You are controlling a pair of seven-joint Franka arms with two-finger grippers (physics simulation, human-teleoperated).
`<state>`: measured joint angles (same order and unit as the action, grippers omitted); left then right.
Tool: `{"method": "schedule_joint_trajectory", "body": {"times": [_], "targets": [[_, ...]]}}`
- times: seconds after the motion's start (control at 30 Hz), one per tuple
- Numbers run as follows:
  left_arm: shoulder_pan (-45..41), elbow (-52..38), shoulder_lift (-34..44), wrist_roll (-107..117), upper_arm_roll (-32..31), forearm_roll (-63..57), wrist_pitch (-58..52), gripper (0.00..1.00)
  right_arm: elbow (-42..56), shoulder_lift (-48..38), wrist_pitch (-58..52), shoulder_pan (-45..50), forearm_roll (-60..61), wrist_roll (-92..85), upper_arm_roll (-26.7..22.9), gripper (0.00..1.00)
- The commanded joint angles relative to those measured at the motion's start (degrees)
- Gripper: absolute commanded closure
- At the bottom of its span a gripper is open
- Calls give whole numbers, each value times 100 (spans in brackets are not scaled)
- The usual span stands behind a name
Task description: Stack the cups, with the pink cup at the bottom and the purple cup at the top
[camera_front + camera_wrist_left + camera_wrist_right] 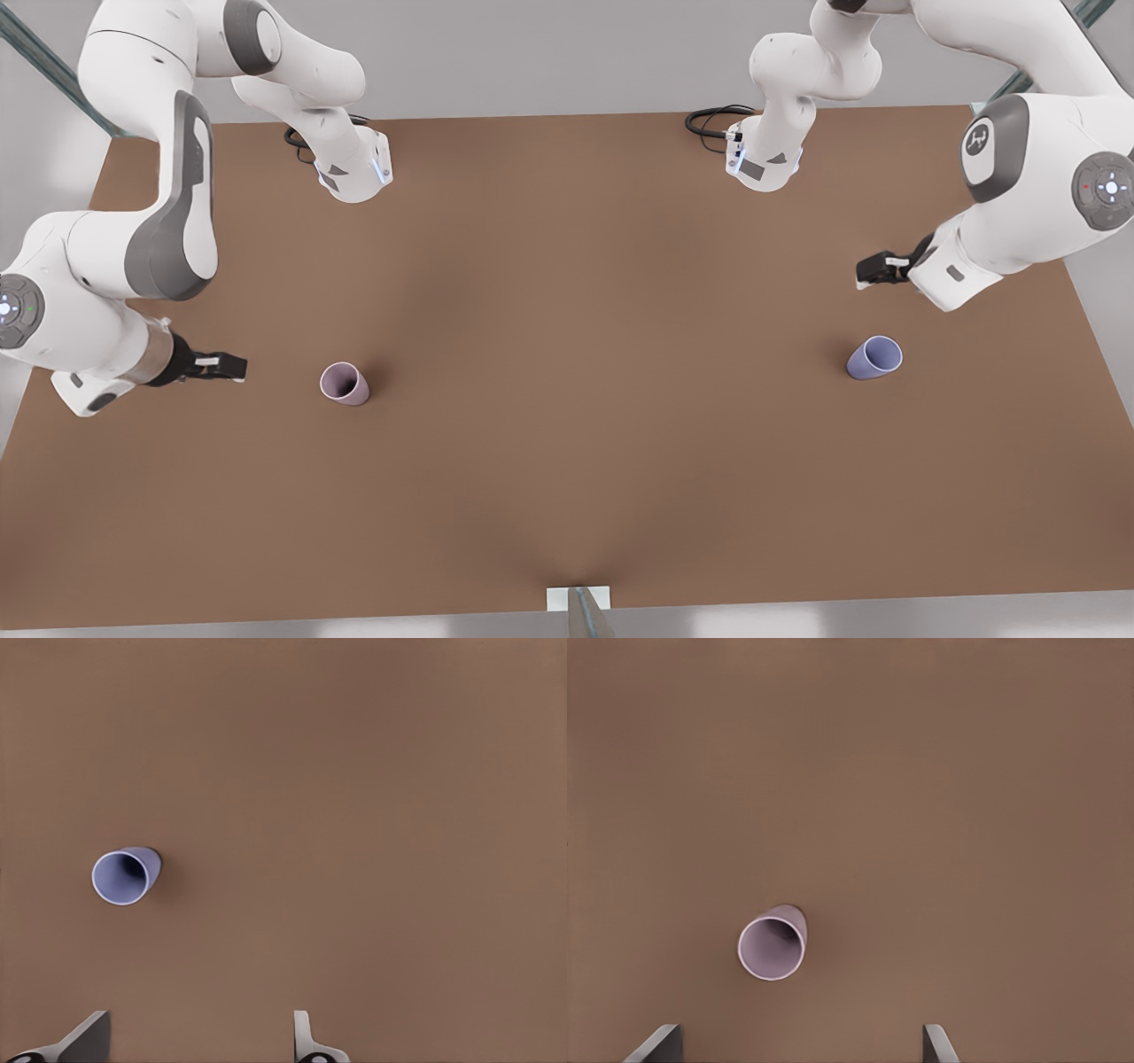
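On the front view's left, the right gripper hung above the brown table with its fingers spread and nothing between them, and the pink cup stood upright just ahead of its tips, near but not touching. Well apart, on the front view's right, the left gripper hung with its jaws likewise parted and empty, the purple cup standing upright a little off to one side of it rather than straight ahead (so this arm had more lining-up to do than the other). Neither cup had been lifted, so the stacking was judged not yet begun. The likely trouble was a finger coming down on a rim instead of straddling the wall, which would tip so light a tapered cup; another was a tilted purple cup catching on the pink rim instead of nesting. The right wrist view looked down into the pink cup and showed its darker inside, set nearer one of the fingertips than the other, an offset the front view hid. The left wrist view showed the purple cup lying at the left edge of the span of its own fingertips.
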<state>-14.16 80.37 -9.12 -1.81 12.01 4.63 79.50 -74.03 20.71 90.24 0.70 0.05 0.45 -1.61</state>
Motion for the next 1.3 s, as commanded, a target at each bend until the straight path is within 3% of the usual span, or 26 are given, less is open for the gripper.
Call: {"method": "schedule_joint_trajectory", "body": {"times": [0.0, 0.27, 0.47, 0.63, 1.27], "targets": [[-7, -3, 6, 357, 3, -32, 452, 0, -6, -5, 715, 1, -5, 17, 3, 0], [54, 5, -29, 445, 11, -41, 435, 0, -59, 294, 820, -70, -14, -203, -6, 0], [54, -3, -55, 594, 55, -41, 496, 0, -1060, 153, 1400, 194, 311, -335, 153, 0], [54, -3, -20, 585, 55, -32, 488, 0, -2519, -251, 2507, 457, 109, -256, 153, 0], [54, 5, -20, 594, 135, -59, 426, 0, -3864, -40, 4028, 484, 39, 43, 135, 0]]}}
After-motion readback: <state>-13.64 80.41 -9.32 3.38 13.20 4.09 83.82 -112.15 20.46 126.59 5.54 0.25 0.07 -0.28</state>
